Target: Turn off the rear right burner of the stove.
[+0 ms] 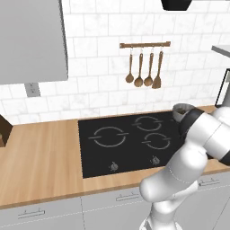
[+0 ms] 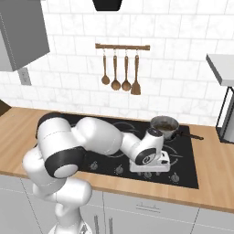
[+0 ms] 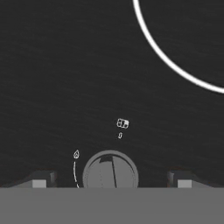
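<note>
The stove (image 1: 95,158) is a black glass cooktop set in a wooden counter, with grey ring burners and a front row of small round knobs (image 1: 114,166). My gripper (image 2: 149,172) points down at the knob row, right of centre on the stove (image 2: 190,161). In the hand view one grey knob (image 3: 110,173) with a straight grip bar lies between my fingertips (image 3: 42,180). The gripper (image 3: 111,181) is open, its fingers standing well clear on either side of the knob. A burner ring (image 3: 171,66) curves across the upper right.
A small pot (image 2: 163,124) with a dark handle sits on the rear right burner, just behind my hand. Wooden utensils (image 2: 120,83) hang on a wall rail. A black-framed appliance (image 2: 226,119) stands at the counter's right end. Drawers run below the counter edge.
</note>
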### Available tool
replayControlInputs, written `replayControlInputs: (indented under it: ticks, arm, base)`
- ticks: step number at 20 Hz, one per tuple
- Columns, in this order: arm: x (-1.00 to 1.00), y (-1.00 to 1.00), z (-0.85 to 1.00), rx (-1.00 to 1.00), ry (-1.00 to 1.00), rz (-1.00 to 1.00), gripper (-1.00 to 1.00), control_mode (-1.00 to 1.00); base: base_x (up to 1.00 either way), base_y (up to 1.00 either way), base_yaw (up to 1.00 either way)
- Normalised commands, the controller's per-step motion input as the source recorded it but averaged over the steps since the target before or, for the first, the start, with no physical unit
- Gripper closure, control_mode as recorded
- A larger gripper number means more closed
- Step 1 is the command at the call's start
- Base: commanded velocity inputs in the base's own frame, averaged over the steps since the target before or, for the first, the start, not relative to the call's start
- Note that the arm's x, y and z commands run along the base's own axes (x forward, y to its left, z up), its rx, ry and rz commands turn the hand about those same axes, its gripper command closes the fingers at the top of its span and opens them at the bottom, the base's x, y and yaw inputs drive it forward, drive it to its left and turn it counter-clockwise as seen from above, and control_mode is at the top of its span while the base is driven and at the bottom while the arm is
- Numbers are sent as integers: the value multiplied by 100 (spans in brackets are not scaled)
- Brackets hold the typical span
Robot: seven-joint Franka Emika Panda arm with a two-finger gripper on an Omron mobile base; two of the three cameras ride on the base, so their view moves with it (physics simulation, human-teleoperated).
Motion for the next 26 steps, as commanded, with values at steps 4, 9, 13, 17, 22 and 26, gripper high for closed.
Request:
replayControlInputs:
  ticks: [4,9,13,17,22,26]
  arm:
    - [0,0,0,0,0,0,100,-100]
    - [0,0,0,0,0,0,100,-100]
    - [0,0,0,0,0,-9,100,-100]
    - [0,-1,0,4,0,-30,100,-100]
    - [-3,-3,0,7,0,-44,100,-100]
    - [-10,-1,0,6,0,-54,100,-100]
  base:
    - [0,0,0]
    - [0,0,0]
    - [0,0,0]
    - [0,0,0]
    - [0,0,0]
    - [0,0,0]
